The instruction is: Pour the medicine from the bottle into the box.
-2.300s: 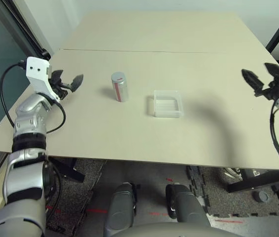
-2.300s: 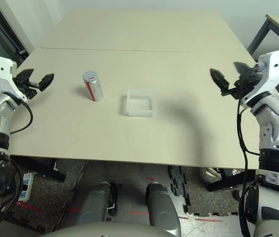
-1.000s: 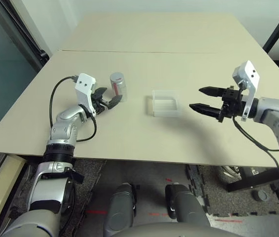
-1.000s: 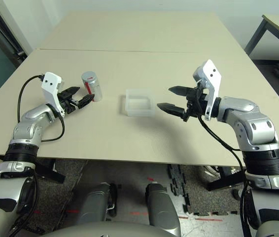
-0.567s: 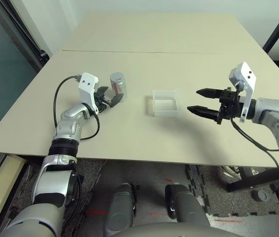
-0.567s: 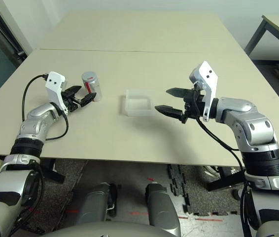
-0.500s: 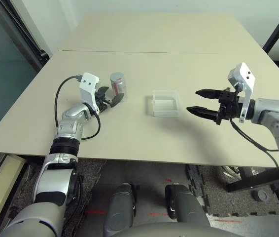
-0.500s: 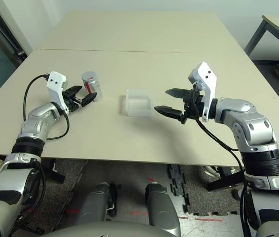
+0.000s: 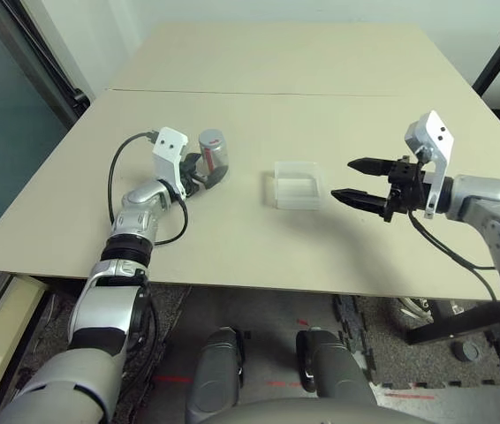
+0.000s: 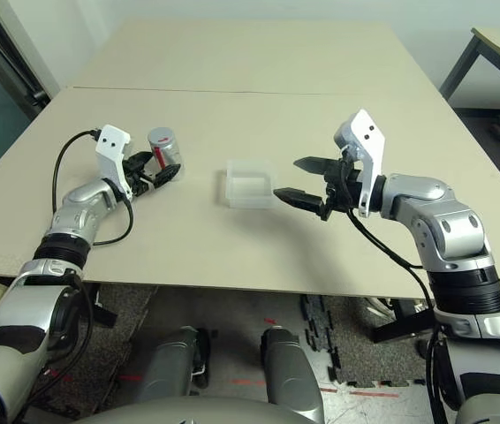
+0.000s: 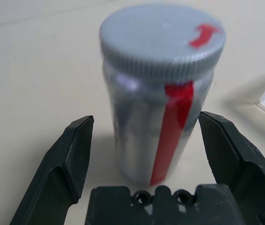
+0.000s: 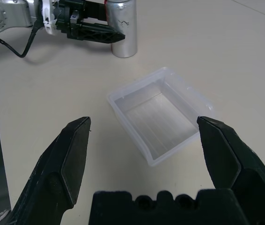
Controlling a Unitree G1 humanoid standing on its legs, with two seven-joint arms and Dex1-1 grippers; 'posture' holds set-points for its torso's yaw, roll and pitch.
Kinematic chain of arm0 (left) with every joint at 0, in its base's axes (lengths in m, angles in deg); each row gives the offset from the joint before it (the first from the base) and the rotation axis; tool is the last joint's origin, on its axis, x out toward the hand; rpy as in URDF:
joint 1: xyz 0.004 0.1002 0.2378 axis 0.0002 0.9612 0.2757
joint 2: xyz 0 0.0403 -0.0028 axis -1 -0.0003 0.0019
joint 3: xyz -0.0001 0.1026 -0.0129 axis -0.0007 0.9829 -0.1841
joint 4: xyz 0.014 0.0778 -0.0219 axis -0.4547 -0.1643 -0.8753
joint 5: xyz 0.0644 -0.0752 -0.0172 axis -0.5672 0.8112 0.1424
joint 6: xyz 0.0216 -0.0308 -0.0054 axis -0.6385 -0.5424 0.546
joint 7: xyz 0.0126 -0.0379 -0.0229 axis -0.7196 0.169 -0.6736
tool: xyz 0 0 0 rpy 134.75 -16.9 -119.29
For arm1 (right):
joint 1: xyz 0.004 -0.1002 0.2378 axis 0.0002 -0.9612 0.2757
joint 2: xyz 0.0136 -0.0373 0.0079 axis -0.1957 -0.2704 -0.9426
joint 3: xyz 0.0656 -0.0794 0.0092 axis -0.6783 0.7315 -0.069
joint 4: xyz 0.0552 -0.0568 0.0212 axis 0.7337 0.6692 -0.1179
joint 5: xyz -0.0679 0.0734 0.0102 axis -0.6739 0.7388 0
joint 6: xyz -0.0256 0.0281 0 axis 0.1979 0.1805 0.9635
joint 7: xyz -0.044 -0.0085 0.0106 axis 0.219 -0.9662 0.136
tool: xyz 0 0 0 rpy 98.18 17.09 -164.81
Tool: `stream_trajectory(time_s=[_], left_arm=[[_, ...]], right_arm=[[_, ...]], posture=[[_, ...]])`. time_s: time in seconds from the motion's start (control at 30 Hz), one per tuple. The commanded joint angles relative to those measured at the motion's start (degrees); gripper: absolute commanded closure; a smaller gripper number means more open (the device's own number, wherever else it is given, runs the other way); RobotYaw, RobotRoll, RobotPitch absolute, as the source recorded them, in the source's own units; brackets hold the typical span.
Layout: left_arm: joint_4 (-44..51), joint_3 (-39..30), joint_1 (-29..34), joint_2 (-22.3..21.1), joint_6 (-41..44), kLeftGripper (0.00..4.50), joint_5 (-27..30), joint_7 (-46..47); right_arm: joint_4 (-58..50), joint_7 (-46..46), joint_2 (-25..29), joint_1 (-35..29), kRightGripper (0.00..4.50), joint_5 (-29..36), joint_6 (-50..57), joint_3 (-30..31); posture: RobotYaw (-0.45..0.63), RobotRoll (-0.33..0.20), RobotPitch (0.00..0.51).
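Now the left gripper (image 11: pixel 146 136) brackets the bottle (image 9: pixel 214 154), jaws wide, not touching.

Upright on the table (image 9: pixel 232 230) beside the clear box (image 9: pixel 297 185), the capped bottle looks light, rigid and slick; mid-body seems the best grip. Right gripper (image 9: pixel 354 181) hovers level near the box, spread wide, empty.
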Motion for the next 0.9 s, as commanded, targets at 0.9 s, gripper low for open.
stream_trajectory(time_s=[0.9], left_arm=[[-7.5, -0.3, -4.4, 2.1, -5.4, 1.82, -1.4, -0.8]], right_arm=[[-0.6, 1.8, -0.9, 1.3, 0.00, -0.3, -0.3, 0.2]], posture=[[-0.07, 0.000, 0.094]])
